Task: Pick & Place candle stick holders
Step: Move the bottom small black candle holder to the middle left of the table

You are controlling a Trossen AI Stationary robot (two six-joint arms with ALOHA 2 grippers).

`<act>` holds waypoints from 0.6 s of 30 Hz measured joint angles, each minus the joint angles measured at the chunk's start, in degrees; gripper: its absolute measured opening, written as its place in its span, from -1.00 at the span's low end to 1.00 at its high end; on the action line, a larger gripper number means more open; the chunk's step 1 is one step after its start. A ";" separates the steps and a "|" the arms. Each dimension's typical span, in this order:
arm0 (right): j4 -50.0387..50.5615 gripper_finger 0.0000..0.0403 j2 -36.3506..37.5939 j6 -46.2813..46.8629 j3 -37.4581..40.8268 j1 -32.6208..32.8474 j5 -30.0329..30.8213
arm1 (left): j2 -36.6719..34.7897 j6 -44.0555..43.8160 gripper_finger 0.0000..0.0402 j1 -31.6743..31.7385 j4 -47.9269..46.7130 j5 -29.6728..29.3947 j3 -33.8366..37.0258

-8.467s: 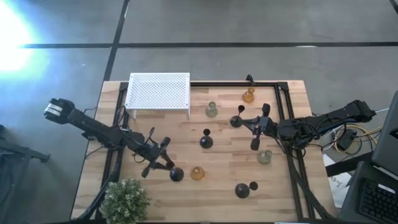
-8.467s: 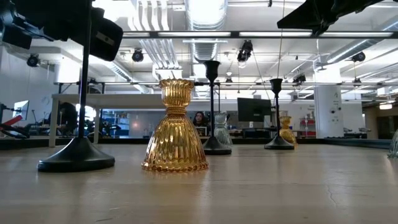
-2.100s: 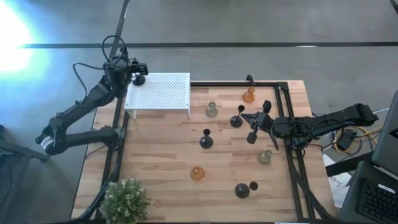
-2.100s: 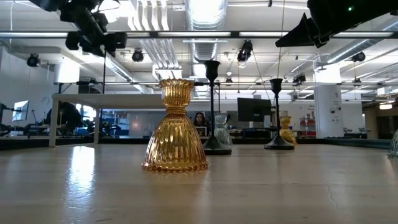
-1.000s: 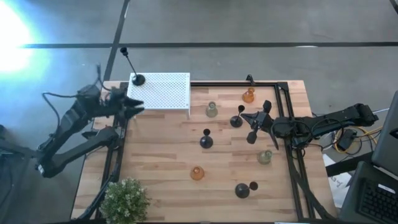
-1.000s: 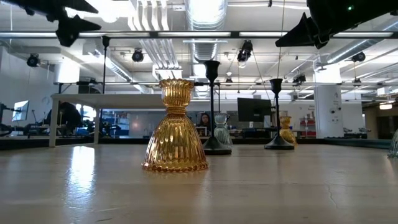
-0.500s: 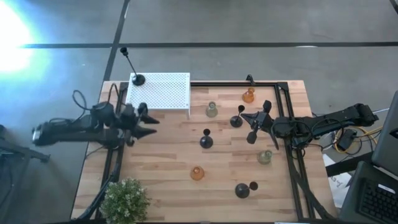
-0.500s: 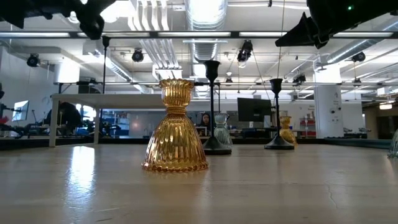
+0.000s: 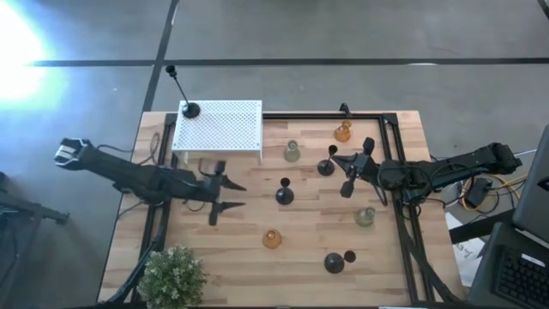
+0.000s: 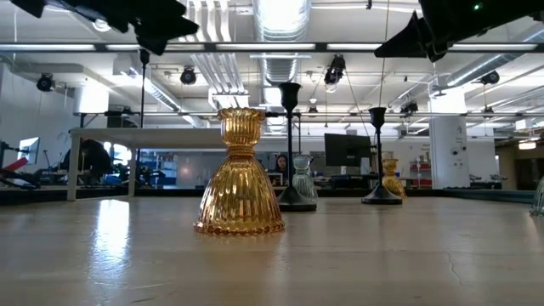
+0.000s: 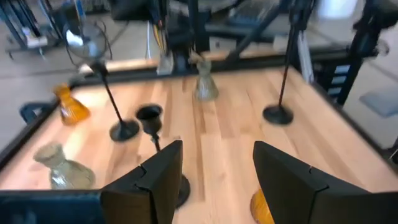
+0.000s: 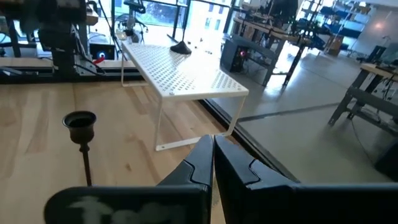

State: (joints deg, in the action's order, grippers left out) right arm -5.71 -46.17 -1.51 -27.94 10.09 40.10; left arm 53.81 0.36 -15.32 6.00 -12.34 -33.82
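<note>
Black thin-stemmed candle holder [image 9: 182, 96] now stands on white perforated box [image 9: 219, 127]; left tool [image 9: 225, 195], released and empty, has swung back over the counter [image 9: 257, 215] for another.

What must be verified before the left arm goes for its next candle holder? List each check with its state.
1. Left gripper open and empty: ok.
2. Delivered black holder upright on the white rack: ok, though it stands at a corner.
3. Middle black holder, the one nearest the left gripper, upright with bare table between them: ok.
4. Near amber holder upright and apart from its neighbours: ok.
5. Right gripper shut and well away from the left arm: ok.
6. Right gripper clear of the black holder beside it: ok.
</note>
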 joint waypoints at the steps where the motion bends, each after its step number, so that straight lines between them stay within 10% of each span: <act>1: -0.43 -0.96 0.00 -0.39 0.00 -0.02 0.01 | 1.33 -0.03 0.01 0.01 -0.12 0.09 -0.48; 18: -0.66 -0.96 -0.07 -1.12 0.00 0.00 0.02 | 16.95 -3.60 0.01 4.75 0.48 0.23 -6.05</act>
State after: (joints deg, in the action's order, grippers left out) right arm -6.37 -46.24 -2.63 -27.94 10.09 40.11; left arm 70.76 -3.23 -10.57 6.48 -12.11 -39.87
